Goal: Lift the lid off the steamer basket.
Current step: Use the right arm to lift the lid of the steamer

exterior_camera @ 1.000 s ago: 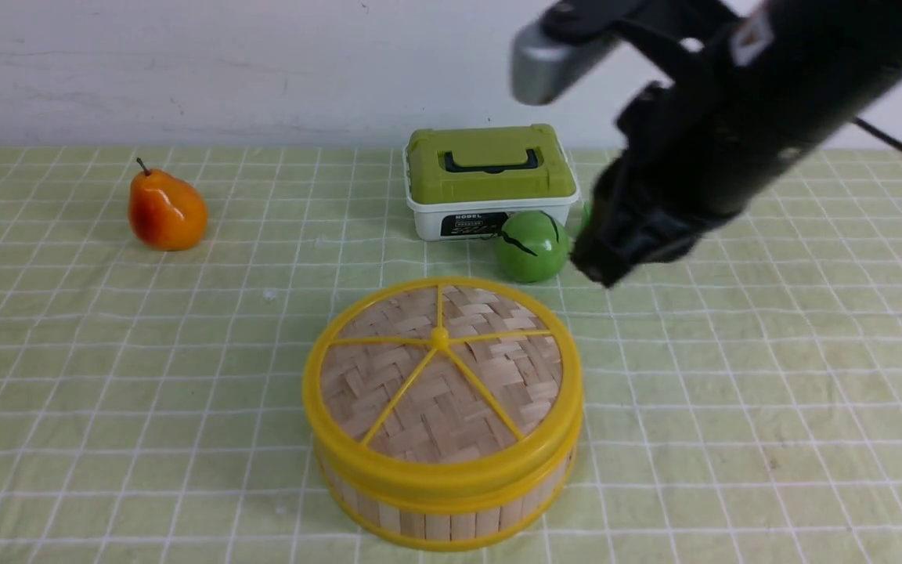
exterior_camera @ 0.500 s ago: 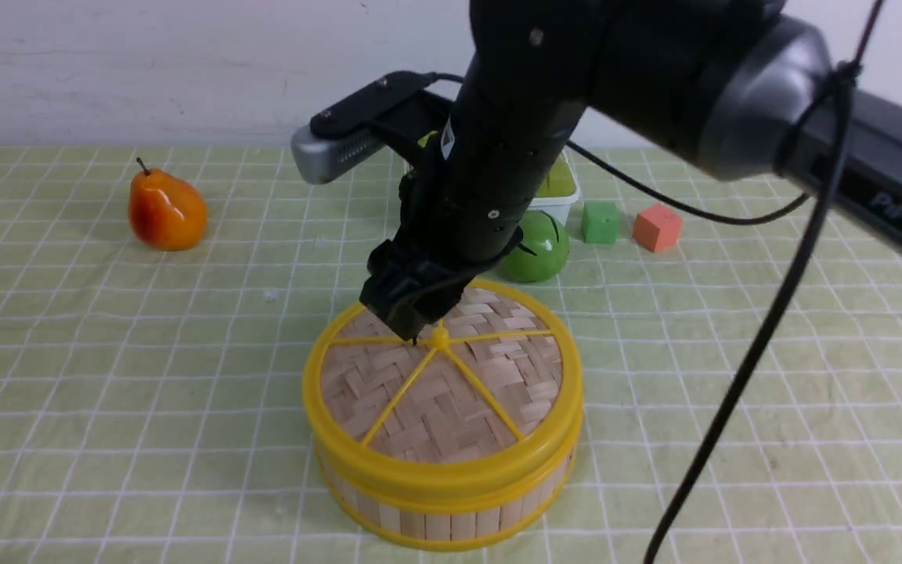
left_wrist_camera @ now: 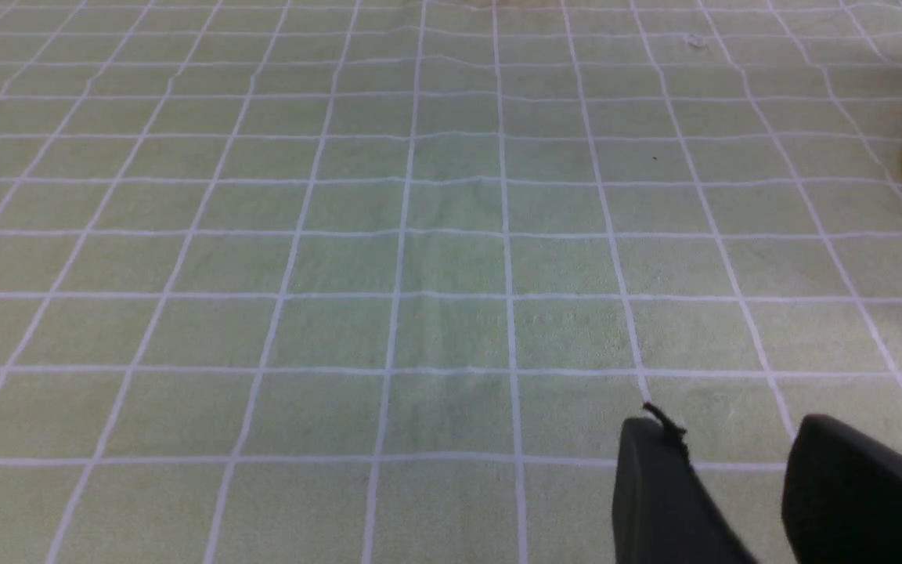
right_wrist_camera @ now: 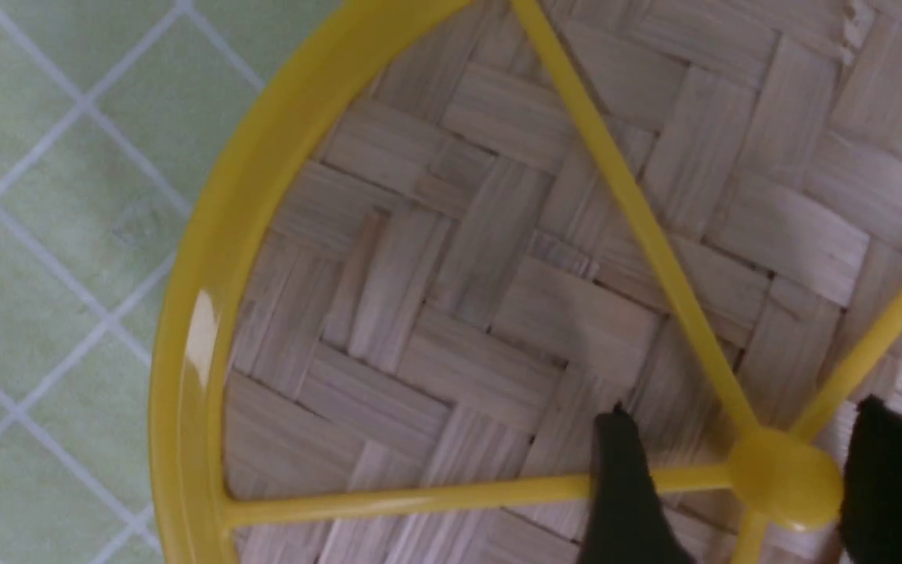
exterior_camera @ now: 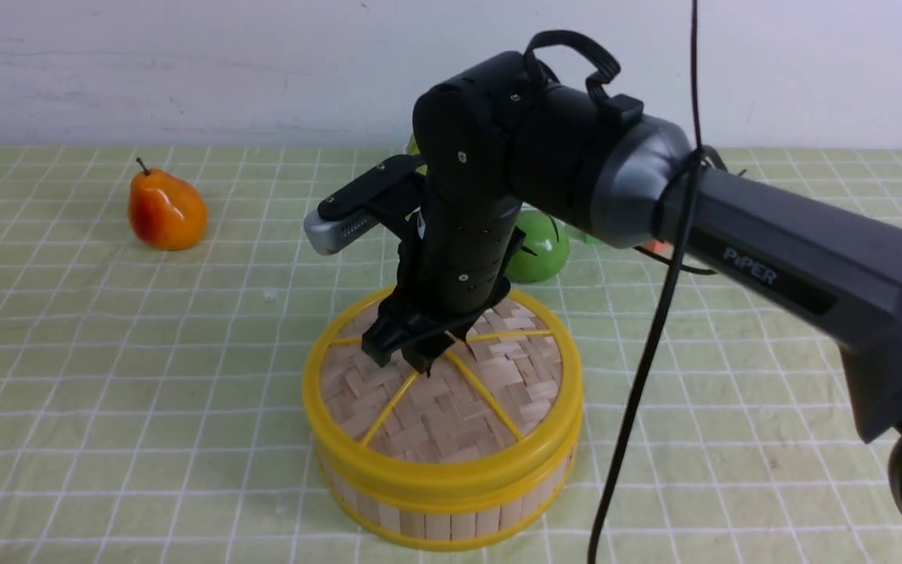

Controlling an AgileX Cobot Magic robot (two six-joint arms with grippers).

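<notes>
The flat round lid (exterior_camera: 467,407) of woven tan bamboo strips, with a yellow plastic rim and spokes, is sitting fully on the round wooden-slat steamer basket (exterior_camera: 435,523), which is standing near the front middle of the pale green checked tablecloth (exterior_camera: 106,352). The black right gripper (exterior_camera: 413,362) is pointing down at the lid's middle, its fingertips reaching the weave. In the right wrist view its jaws are standing apart on either side of the small yellow centre knob (right_wrist_camera: 784,478), not clamping it. A shiny green ball (exterior_camera: 541,247) is lying just behind the basket, and an orange pear (exterior_camera: 167,210) is lying well apart at the far left. The left gripper (left_wrist_camera: 741,501) is hanging low over bare cloth beside the basket, its jaws parted and holding nothing.
</notes>
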